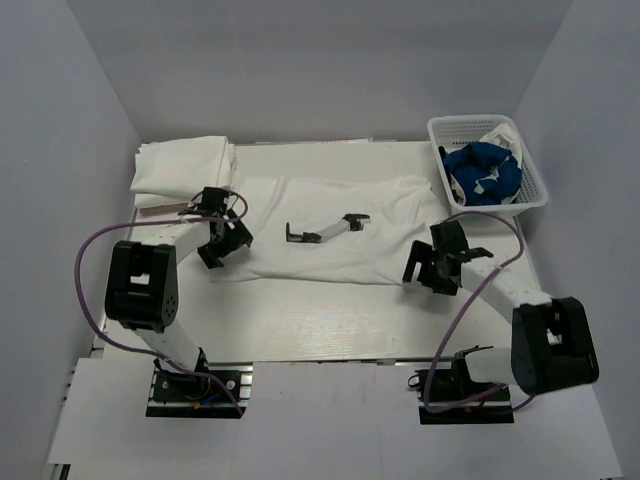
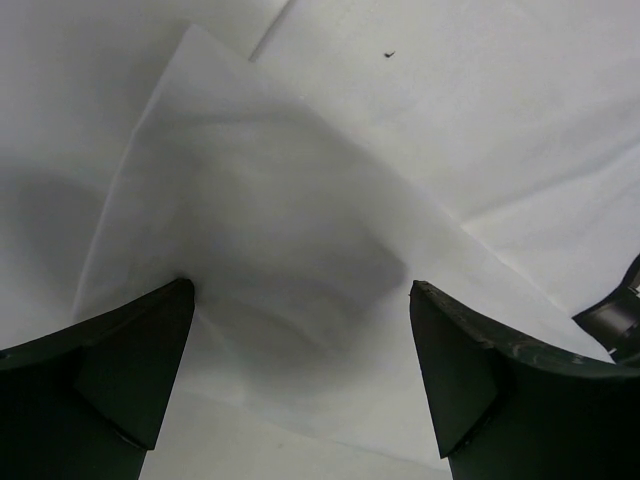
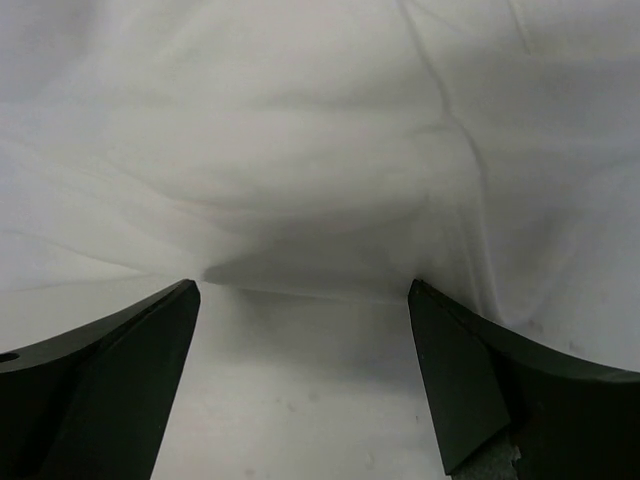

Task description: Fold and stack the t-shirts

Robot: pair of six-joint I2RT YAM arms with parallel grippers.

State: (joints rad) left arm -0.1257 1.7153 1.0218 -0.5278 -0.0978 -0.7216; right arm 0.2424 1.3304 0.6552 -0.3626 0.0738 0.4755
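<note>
While both arms reach over the white table (image 1: 330,320), a plain white cloth t-shirt (image 1: 380,210) lies spread flat across its middle, with a slim black-and-white object (image 1: 325,231) resting on it. The left claw (image 1: 224,244) hangs spread over the shirt's left edge and the right claw (image 1: 422,268) is spread at its right edge; neither pinches cloth. A pile of folded white shirts (image 1: 185,165) sits at the far left corner. A royal blue shirt (image 1: 478,168) is bundled in the white plastic lattice basket (image 1: 470,120) at the far right corner.
</note>
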